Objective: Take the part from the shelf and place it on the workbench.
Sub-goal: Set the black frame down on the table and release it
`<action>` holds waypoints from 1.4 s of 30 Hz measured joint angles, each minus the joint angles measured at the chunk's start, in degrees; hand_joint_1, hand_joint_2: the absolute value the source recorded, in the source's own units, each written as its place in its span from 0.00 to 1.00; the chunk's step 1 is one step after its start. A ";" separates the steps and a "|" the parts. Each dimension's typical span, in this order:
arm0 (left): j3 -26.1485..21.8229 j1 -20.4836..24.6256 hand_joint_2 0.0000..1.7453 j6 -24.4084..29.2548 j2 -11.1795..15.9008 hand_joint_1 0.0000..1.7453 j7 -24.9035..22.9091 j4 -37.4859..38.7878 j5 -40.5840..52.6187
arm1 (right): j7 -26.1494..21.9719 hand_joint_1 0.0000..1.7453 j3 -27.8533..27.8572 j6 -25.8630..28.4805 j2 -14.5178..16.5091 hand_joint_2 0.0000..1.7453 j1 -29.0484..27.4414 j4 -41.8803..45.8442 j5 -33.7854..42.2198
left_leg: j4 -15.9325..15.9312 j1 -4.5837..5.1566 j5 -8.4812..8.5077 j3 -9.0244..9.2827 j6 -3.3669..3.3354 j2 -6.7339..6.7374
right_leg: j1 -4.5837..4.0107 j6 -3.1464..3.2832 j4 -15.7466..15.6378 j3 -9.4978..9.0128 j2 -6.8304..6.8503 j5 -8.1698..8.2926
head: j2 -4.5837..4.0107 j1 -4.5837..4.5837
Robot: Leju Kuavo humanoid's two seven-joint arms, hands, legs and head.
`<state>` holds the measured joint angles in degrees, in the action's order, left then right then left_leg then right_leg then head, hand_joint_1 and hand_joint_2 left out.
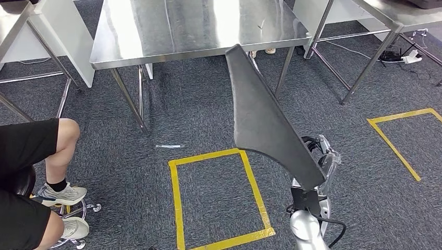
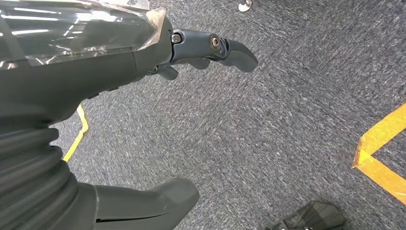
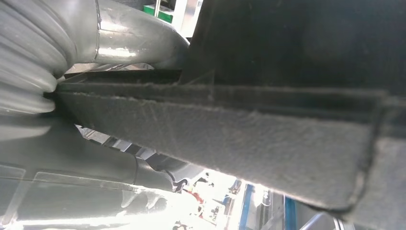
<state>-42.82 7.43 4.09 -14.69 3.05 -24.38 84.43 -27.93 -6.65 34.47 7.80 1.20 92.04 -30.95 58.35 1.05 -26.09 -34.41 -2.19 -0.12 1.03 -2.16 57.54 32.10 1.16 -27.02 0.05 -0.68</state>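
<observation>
A long dark grey felt-covered part (image 1: 263,120) stands tilted in front of me, its top end reaching up toward the front edge of the steel workbench (image 1: 156,31). My right hand (image 1: 322,159) grips its lower end at the bottom right of the head view. Seen from the right wrist, the part (image 3: 230,129) lies close across the hand, hiding the fingers. My left hand (image 2: 143,52) hangs over the carpet with fingers (image 2: 225,48) and thumb (image 2: 158,201) apart and nothing between them.
A yellow taped rectangle (image 1: 177,208) marks the carpet in front of me, another (image 1: 391,140) lies to the right. A person (image 1: 31,172) sits on a stool at the left. More steel tables stand at the far left (image 1: 15,21) and right (image 1: 396,15).
</observation>
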 joint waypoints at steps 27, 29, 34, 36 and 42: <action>0.23 0.20 1.00 -0.09 -0.10 0.00 -0.10 -0.42 -0.02 | 0.11 1.00 -0.02 0.21 -0.41 1.00 -0.26 0.18 0.00 | 13.51 -1.64 -3.91 -7.68 2.04 -0.14 | 0.35 1.58 0.60 -0.61 -0.99 -1.02 | -0.01 -0.04; 0.26 0.30 1.00 -0.17 -0.08 0.00 -0.10 -0.42 -0.02 | 0.11 1.00 -0.02 0.22 -0.39 1.00 -0.23 0.19 0.00 | 5.53 -1.50 0.03 -3.98 1.44 0.00 | 0.13 1.39 0.60 -1.23 -1.03 -1.52 | -0.01 -0.02; 0.34 0.63 1.00 -0.39 -0.07 0.00 -0.13 -0.41 0.01 | 0.11 1.00 -0.02 0.28 -0.35 1.00 0.17 0.22 -0.05 | 0.10 -0.92 0.70 -0.97 0.37 -0.15 | -0.20 0.02 0.38 -1.49 -0.89 -2.20 | 0.00 0.01; 0.36 0.69 1.00 -0.38 -0.11 0.00 -0.18 -0.42 0.01 | 0.09 1.00 -0.01 0.30 -0.36 1.00 0.40 0.28 -0.08 | -0.62 -1.20 0.78 -0.22 -0.40 -0.17 | -0.28 -0.18 2.97 -0.32 -0.90 -3.46 | 0.00 0.07; 0.39 0.77 1.00 -0.40 -0.25 0.00 -0.25 -0.39 0.02 | 0.08 1.00 0.03 0.31 -0.42 1.00 0.36 0.25 0.03 | -0.86 -1.25 -0.05 0.88 -1.00 -0.63 | -0.17 -0.95 15.63 8.37 -1.02 -5.73 | -0.01 0.14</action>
<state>-42.43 8.20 3.69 -14.94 2.80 -24.77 84.45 -27.86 -6.62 34.77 7.38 1.56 92.29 -30.92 57.50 -0.20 -26.13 -33.53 -3.19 -0.75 0.86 -3.11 73.18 40.47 0.14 -32.74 0.04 -0.54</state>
